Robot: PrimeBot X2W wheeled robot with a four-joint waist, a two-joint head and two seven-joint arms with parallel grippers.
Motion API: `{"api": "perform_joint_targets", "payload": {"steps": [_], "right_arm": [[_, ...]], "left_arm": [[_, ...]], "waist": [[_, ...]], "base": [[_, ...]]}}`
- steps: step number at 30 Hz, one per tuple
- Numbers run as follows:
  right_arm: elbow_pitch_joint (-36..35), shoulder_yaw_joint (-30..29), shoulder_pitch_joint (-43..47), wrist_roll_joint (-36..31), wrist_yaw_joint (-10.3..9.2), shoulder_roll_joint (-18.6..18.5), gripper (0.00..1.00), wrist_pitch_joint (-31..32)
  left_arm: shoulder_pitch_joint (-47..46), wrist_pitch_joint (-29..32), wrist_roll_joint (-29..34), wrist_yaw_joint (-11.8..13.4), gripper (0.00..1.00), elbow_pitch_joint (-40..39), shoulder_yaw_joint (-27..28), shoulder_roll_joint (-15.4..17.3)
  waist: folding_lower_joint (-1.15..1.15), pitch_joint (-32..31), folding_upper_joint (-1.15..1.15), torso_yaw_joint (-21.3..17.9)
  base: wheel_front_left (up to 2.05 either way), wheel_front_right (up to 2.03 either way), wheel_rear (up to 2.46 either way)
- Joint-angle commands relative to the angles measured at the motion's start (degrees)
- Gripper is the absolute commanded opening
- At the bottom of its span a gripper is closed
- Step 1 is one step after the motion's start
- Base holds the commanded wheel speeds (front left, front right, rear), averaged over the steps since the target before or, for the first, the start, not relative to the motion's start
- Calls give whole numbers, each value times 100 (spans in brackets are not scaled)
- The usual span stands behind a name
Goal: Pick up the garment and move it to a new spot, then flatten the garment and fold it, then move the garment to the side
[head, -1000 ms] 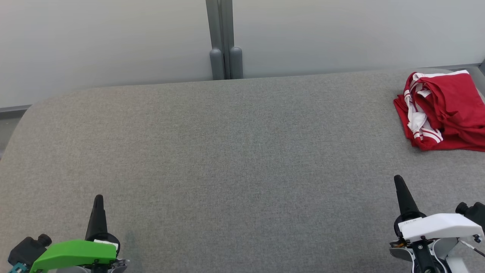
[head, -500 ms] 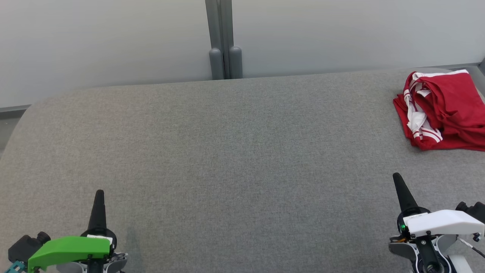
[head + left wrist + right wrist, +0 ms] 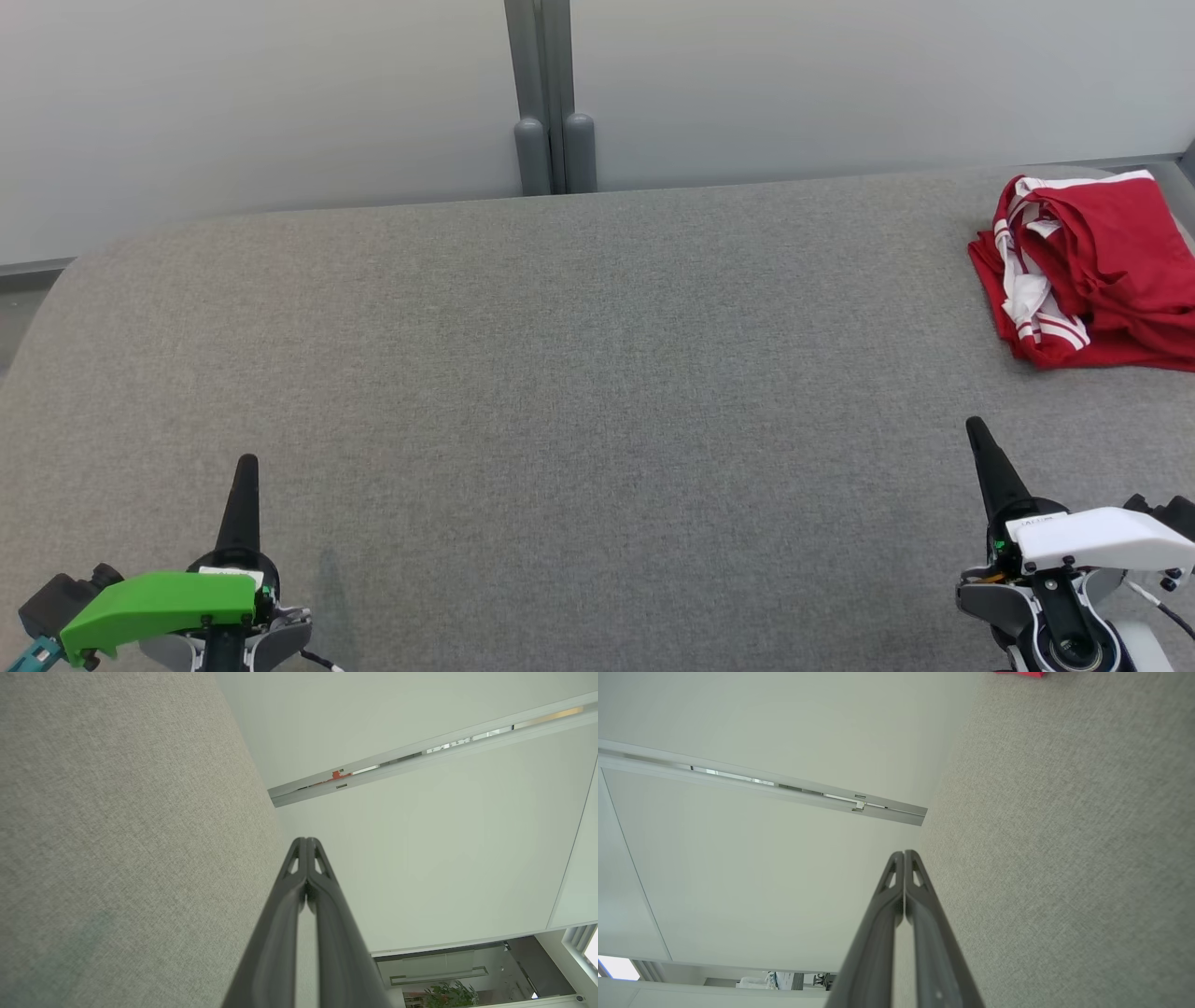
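Pressing together at their tips, the two dark fingers of the left gripper (image 3: 306, 841) are being shown in the left wrist view. The right gripper (image 3: 904, 854) is being shown equally closed, with nothing between its fingers, in the right wrist view. In the head view both are being seen low over the grey fabric surface (image 3: 597, 373), well apart. There the crumpled red garment (image 3: 1111, 271) with white stripes is being shown lying at the surface's far right corner, beyond the right gripper. A red sliver of it is being caught at the right wrist view's top edge.
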Motion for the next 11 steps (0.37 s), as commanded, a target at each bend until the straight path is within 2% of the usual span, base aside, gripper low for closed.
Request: {"api": "perform_joint_targets", "payload": {"steps": [1, 11], "right_arm": [[-1, -30, -76, 146, 2, -5, 0, 46], [41, -78, -149, 580, 1, 21, 0, 175]], "left_arm": [[-113, 32, -172, -16, 0, -44, 29, 47], [-176, 158, -613, -17, 0, -42, 35, 49]], "waist": [[0, 1, 0, -1], [0, 5, 0, -7]], "base": [[0, 0, 0], [0, 0, 0]]}}
